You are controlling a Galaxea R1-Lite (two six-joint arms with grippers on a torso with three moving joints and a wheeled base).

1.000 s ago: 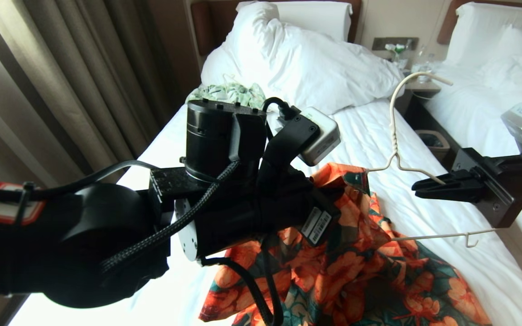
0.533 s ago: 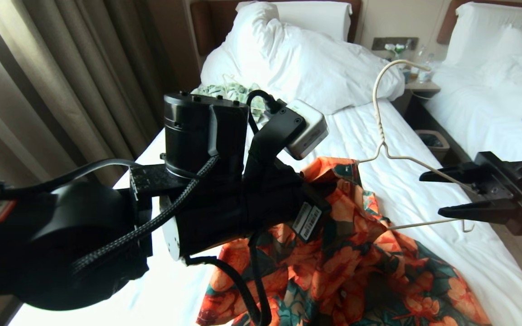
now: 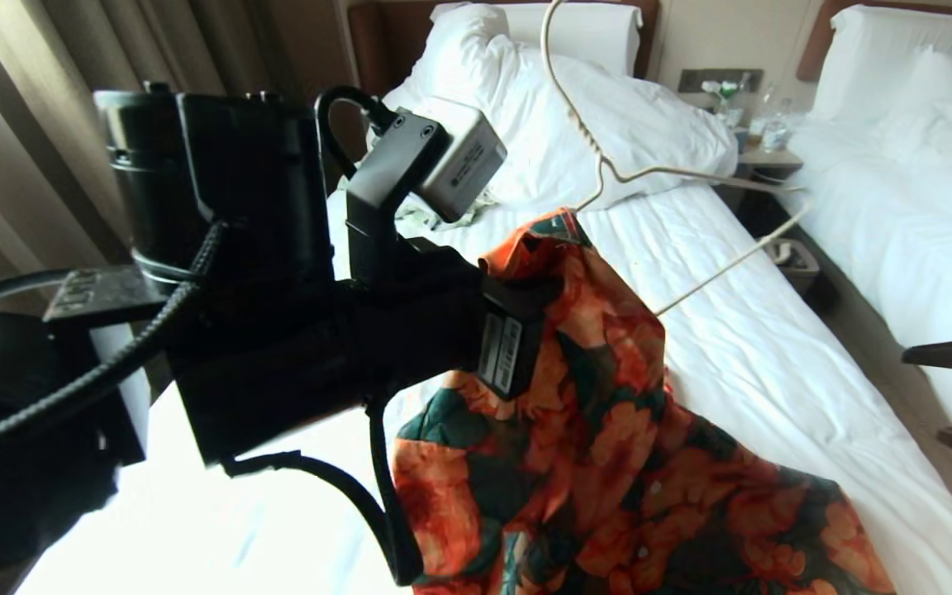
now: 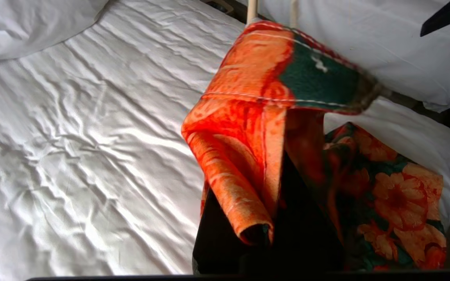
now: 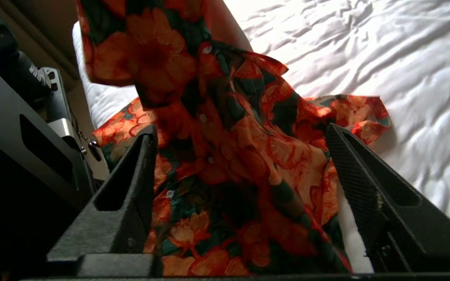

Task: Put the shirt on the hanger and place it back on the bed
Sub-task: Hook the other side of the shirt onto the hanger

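Shirt (image 3: 608,430) and hanger (image 3: 608,169) raised together above the bed (image 3: 773,355), shown from the head and both wrist cameras. The left tool (image 4: 272,234) is pinched shut on a fold of the orange-flowered fabric near the collar, high in the head view; held there, the garment drapes downward under its own weight, and its lower part rests on the white sheet. The hanger's one shoulder is tucked inside the lifted collar region, while its other shoulder and bottom wire project bare toward the neighbouring bed; its hook rises in front of the duvet (image 3: 575,107). No tool touches the wire, so the hanger appears to be carried by the cloth alone. The right tool (image 5: 244,195) stands wide with nothing between its fingers (image 5: 369,183), low at the right edge of the head view, well apart from the hanger; its camera looks along the buttoned front of the shirt. Judged from this arrangement, one side is threaded and the other side remains to be drawn over the exposed shoulder. A tilted, unsupported hanger could slip out of the collar.
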